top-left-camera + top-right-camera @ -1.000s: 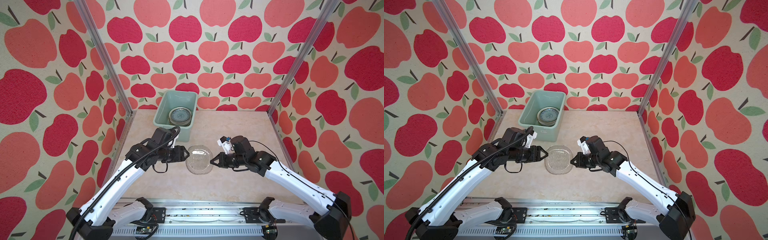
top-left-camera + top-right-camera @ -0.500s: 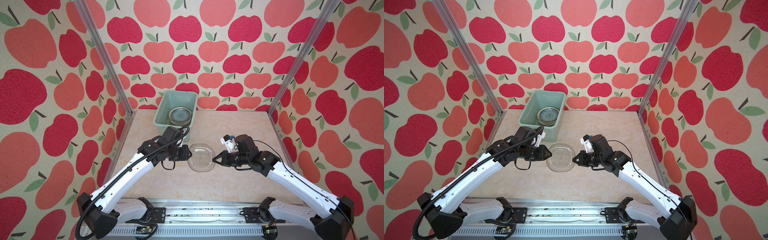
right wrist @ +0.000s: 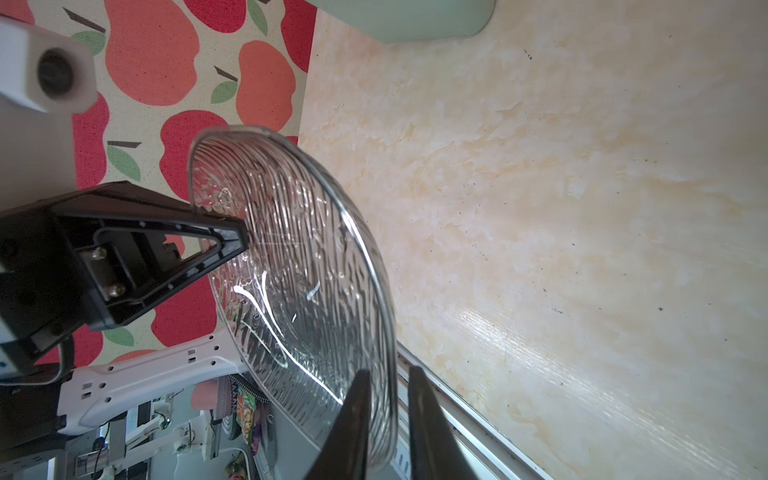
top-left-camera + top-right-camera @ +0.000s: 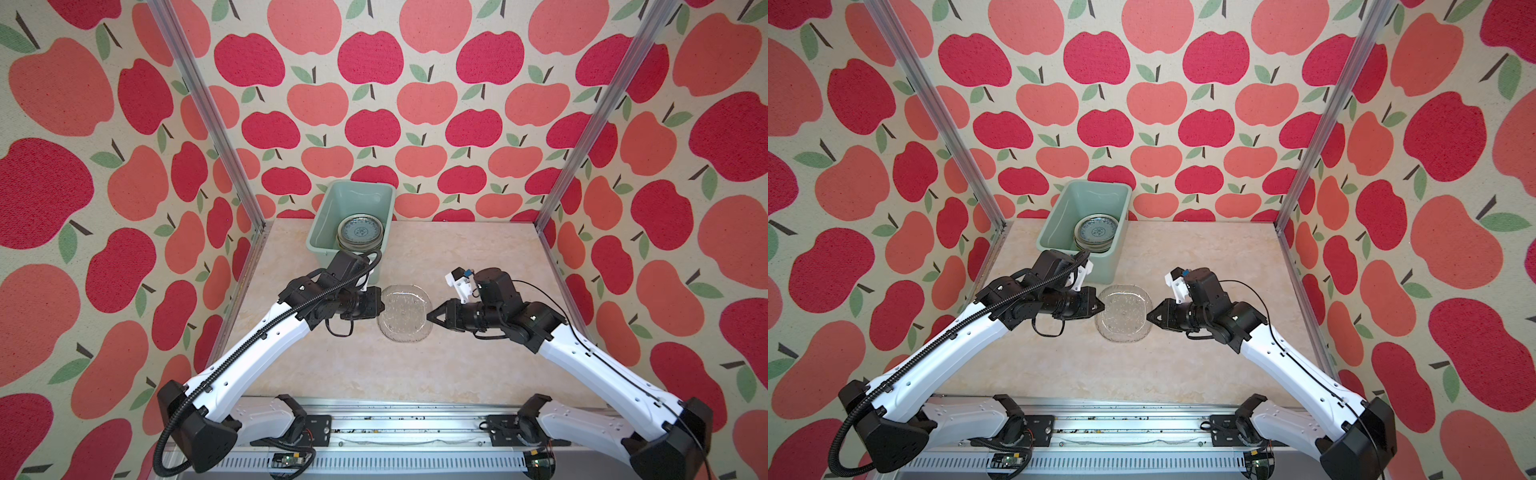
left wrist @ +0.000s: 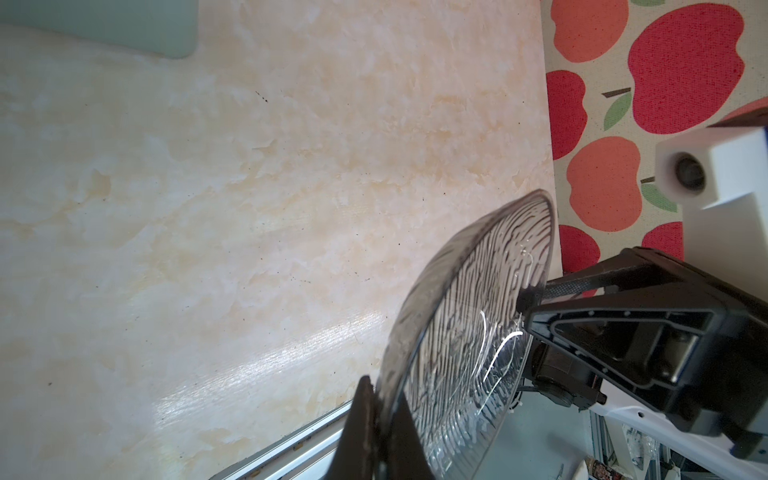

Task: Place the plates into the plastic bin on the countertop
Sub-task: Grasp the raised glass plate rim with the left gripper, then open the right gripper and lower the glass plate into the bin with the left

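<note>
A clear ribbed glass plate (image 4: 405, 313) (image 4: 1124, 312) hangs tilted above the countertop (image 4: 478, 257) between both arms. My left gripper (image 4: 381, 306) (image 5: 380, 419) is shut on its left rim. At the opposite rim my right gripper (image 4: 430, 316) (image 3: 388, 415) straddles the plate's edge (image 3: 299, 266), jaws slightly apart, with a gap beside the glass. The pale green plastic bin (image 4: 328, 208) (image 4: 1059, 216) stands at the back left. Inside it lies a stack of plates (image 4: 360, 230) (image 4: 1096, 232) with a blue-patterned one on top.
Apple-patterned walls and metal posts (image 4: 208, 124) close in the counter on three sides. The arm bases sit on a rail (image 4: 374, 428) along the front edge. A corner of the bin (image 5: 104, 25) shows in the left wrist view.
My left gripper moved a little right with the glass plate and is shut on its left rim. My right gripper, shut on the right rim before, has parted its jaws a little.
</note>
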Controlling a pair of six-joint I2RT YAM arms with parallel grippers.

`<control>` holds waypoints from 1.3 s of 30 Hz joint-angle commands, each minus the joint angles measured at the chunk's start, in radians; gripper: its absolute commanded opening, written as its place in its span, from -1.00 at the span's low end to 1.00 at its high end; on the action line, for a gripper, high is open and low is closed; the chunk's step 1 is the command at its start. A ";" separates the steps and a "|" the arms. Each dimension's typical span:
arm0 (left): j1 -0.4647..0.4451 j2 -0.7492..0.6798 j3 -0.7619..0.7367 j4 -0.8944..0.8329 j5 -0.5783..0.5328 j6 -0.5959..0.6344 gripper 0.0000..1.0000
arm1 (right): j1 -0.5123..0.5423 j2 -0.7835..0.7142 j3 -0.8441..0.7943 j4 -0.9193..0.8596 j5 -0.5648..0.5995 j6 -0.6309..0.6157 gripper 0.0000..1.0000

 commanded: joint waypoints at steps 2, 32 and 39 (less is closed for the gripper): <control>0.012 0.021 0.063 -0.020 -0.018 -0.043 -1.00 | -0.048 -0.051 0.036 -0.030 0.016 -0.032 -0.19; 0.373 0.574 0.410 0.682 -0.389 -0.925 -1.00 | -0.267 -0.125 0.145 -0.069 0.032 -0.078 0.13; 0.375 0.691 0.531 0.547 -0.511 -0.952 -1.00 | -0.351 -0.093 0.141 -0.069 -0.038 -0.077 0.12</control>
